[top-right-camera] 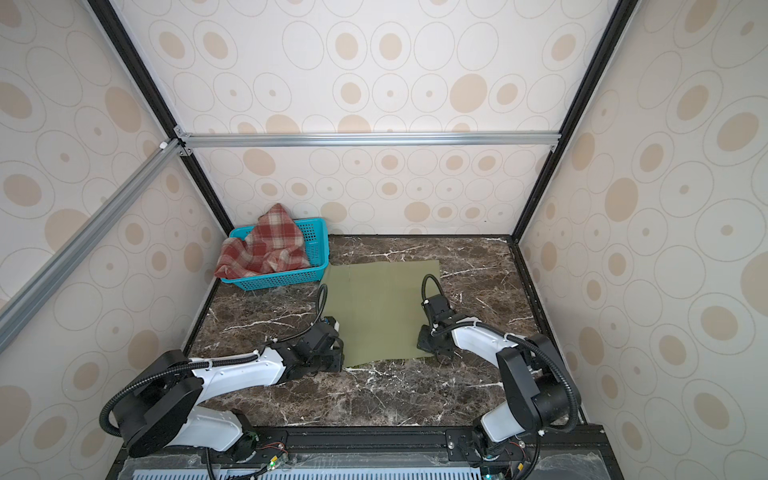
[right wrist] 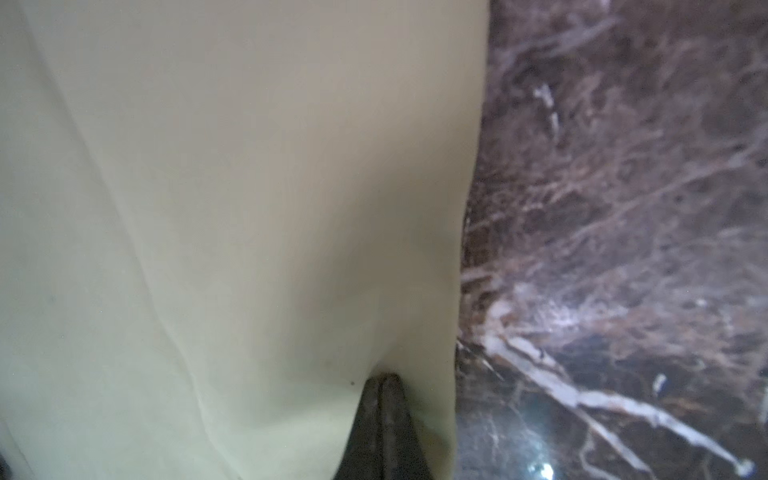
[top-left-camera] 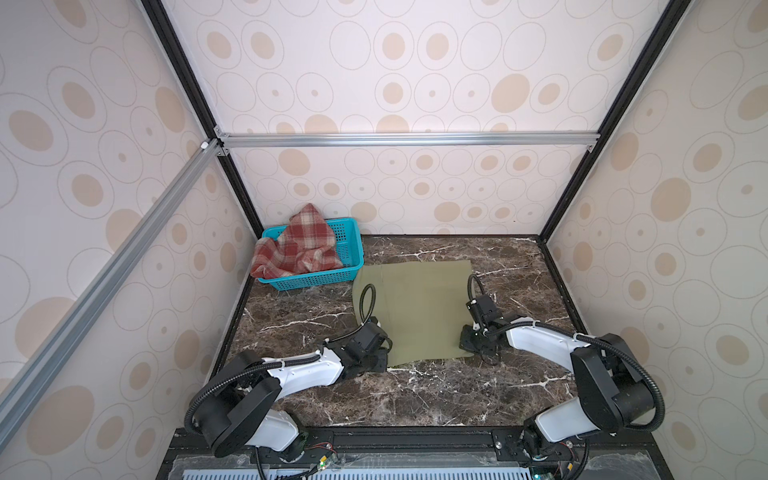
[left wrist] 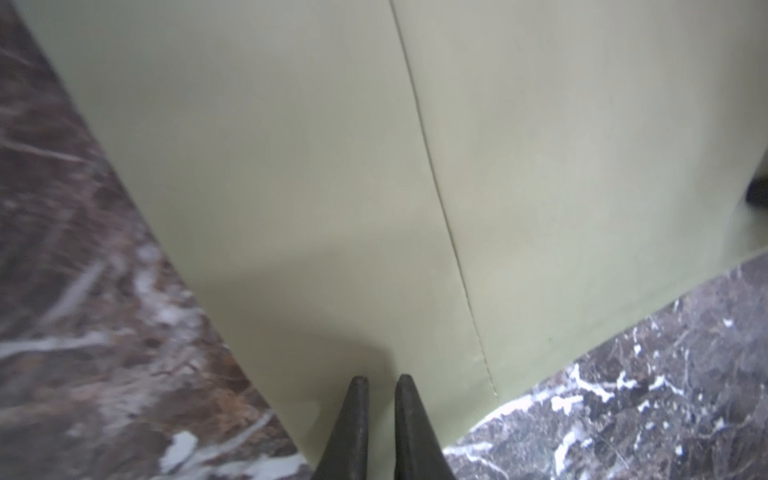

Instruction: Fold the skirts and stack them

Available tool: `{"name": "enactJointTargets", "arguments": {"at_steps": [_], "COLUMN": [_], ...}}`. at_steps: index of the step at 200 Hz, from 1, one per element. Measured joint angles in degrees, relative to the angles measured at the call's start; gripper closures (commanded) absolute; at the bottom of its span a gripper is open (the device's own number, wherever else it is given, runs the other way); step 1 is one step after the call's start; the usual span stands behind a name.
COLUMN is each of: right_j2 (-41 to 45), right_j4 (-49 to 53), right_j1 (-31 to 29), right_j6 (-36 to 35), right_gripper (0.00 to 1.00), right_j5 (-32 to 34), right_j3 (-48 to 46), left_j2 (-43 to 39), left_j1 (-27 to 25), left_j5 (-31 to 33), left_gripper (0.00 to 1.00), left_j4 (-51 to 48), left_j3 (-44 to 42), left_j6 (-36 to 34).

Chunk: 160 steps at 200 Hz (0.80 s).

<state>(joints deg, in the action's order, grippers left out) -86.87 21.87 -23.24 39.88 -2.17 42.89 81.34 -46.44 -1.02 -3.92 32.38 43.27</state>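
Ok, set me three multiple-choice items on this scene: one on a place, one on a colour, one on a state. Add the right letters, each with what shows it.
1. Where is the plaid skirt?
A. hung on the back wall
B. heaped in the basket, spilling over its rim
C. draped over the metal rail

2. What colour is the basket?
A. teal
B. white
C. yellow

3. How does the green skirt lie?
A. rolled into a tube
B. bunched in a heap
C. spread flat on the table

Answers:
1 B: the plaid cloth fills the basket at the far left corner, with a fold hanging over its edge.
2 A: its perforated walls show teal in both top views.
3 C: it shows as one smooth sheet on the marble top.
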Motion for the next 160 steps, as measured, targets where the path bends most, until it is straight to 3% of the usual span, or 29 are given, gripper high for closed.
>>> {"name": "enactJointTargets", "arguments": {"at_steps": [63, 101, 121, 160], "right_j2": [-5.0, -7.4, -6.5, 1.4], "right_j4": [-2.4, -2.2, -1.9, -1.4], "right_j1": [4.6, 6.9, 6.7, 3.5], "right_j6": [-1.5, -2.9, -3.1, -2.9], "right_gripper": [1.00, 1.00, 1.00, 1.00], "right_j5": [2.3, 2.3, 1.7, 1.3], "right_j3": [4.7, 7.8, 7.9, 6.4], "left_j2": [1.6, 5.9, 4.9, -1.2], "left_j1": [-6.4, -10.9, -11.8, -9.7], "left_j5": [-0.6, -1.1, -1.2, 0.0], "left_gripper": [0.88, 0.95, 0.89, 0.88], "left_j4": [5.4, 8.3, 8.0, 2.8], "left_j3": [-1.0, 1.9, 1.8, 3.2], "left_j6": [5.8, 8.6, 9.9, 8.5]}}
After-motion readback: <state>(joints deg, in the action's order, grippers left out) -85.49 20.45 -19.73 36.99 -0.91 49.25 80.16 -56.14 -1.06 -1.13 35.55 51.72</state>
